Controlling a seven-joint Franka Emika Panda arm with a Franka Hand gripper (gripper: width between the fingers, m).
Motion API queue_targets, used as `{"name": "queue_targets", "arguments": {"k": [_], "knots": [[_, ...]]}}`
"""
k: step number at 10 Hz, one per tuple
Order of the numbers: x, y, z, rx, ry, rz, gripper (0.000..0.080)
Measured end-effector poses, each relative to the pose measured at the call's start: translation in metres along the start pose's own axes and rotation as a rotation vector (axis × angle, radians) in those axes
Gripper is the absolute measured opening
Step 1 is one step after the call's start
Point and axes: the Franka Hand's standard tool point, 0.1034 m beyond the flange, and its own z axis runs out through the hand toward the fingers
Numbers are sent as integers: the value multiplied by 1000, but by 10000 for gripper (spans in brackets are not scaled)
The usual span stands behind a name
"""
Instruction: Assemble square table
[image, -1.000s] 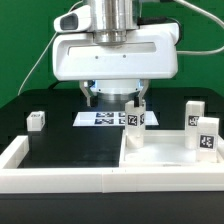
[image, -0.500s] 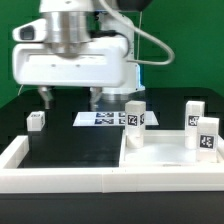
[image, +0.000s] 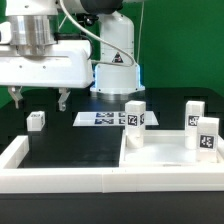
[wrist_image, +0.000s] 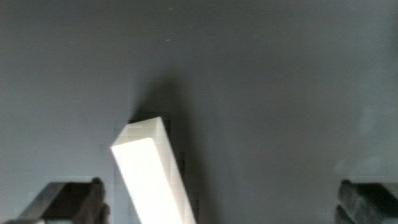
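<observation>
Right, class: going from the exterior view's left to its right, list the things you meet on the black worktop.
White corner frame → lone small leg → marker board → leg at the tabletop's corner → square tabletop → two legs at the far right.

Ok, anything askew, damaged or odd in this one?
Nothing stands out. The tabletop lies flat with three legs upright on it, a fourth leg lies alone on its side, and the open hand hovers above it.

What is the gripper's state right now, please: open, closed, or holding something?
Gripper: open and empty, hanging above the small white leg on the exterior view's left, with its fingers spread wide apart.
</observation>
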Motion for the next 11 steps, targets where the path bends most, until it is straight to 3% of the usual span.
{"name": "queue_targets", "arguments": {"k": [2, 4, 5, 8, 9, 11], "knots": [[-1, 11, 1, -5, -1, 14, 649], [-10, 20, 11, -48, 0, -13, 649], [-15, 29, 16, -56, -22, -96, 649], [-23, 50, 17, 20, -172, -233, 649], [-21, 58, 16, 19, -168, -221, 649], [-22, 59, 17, 17, -167, -218, 649]]}}
